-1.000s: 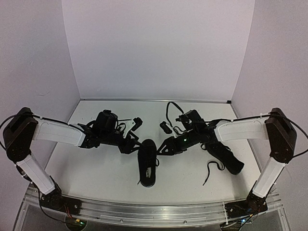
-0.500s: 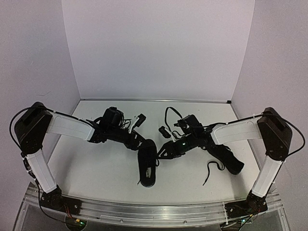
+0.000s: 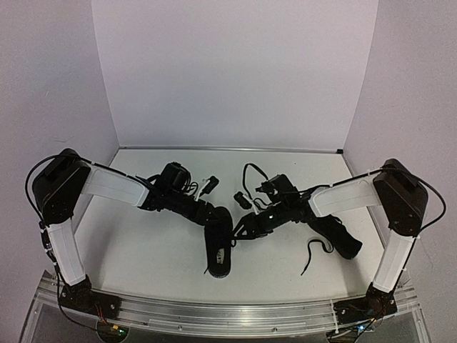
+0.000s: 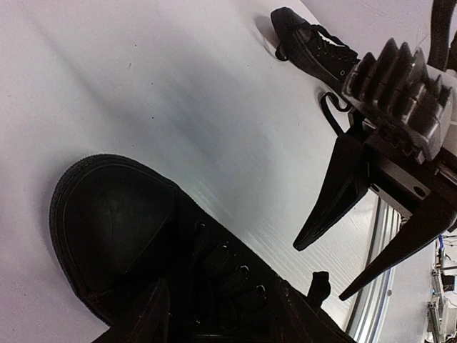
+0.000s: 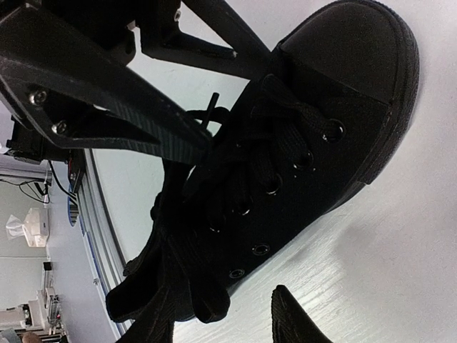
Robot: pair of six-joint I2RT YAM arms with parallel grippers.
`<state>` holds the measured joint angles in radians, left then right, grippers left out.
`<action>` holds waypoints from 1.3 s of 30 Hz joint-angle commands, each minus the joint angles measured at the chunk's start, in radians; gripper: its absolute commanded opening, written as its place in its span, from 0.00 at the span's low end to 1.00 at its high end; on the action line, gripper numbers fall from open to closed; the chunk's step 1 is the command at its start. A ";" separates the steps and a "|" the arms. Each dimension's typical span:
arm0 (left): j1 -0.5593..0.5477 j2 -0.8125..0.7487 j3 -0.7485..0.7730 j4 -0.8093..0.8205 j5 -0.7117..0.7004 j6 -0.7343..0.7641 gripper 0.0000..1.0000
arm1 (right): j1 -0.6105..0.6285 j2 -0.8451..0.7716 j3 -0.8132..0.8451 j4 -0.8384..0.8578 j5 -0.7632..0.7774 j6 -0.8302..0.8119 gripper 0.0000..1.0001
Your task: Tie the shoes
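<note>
Jaws half-open on both: left gripper [image 3: 216, 216] at the centre shoe's [image 3: 219, 254] eleven o'clock, touching its laces [image 5: 271, 179]; right gripper [image 3: 240, 227] at two o'clock, holding nothing I can see.

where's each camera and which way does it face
top external: high behind the arm bases, looking down on the table, both arms, middle shoe and right shoe.
left wrist: on the left arm, facing the middle shoe's toe and right gripper.
right wrist: facing its laces and the left gripper; own fingertip low.
shared: both wrists see the middle shoe.
</note>
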<state>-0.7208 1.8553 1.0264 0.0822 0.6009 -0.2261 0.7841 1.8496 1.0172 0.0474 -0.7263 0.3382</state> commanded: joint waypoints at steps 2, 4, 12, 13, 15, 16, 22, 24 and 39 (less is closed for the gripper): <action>0.002 0.011 0.042 -0.015 0.042 -0.016 0.45 | 0.000 0.004 -0.011 0.040 -0.031 -0.005 0.44; 0.002 0.010 0.044 -0.019 0.052 -0.018 0.44 | 0.000 0.007 -0.009 0.040 -0.035 -0.005 0.44; 0.002 -0.006 0.042 -0.022 0.087 -0.012 0.24 | 0.000 0.022 -0.009 0.043 -0.042 -0.008 0.44; 0.002 -0.009 0.041 -0.020 0.088 -0.010 0.20 | 0.000 0.025 -0.009 0.043 -0.043 -0.009 0.44; 0.002 -0.017 0.036 -0.019 0.082 -0.010 0.13 | 0.000 0.031 -0.009 0.046 -0.046 -0.011 0.43; 0.002 -0.020 0.035 -0.019 0.079 -0.009 0.10 | 0.000 0.033 -0.010 0.048 -0.047 -0.012 0.43; 0.004 -0.043 0.018 -0.018 0.056 0.002 0.00 | 0.000 0.045 -0.012 0.058 -0.059 -0.014 0.42; 0.007 -0.058 0.007 -0.018 0.037 0.003 0.00 | 0.000 0.045 -0.012 0.061 -0.061 -0.016 0.41; 0.046 -0.112 -0.029 -0.035 -0.024 0.014 0.00 | 0.000 0.040 0.006 0.082 -0.093 -0.008 0.36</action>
<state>-0.6846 1.7924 1.0123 0.0513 0.5968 -0.2329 0.7841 1.8828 1.0119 0.0894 -0.7925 0.3374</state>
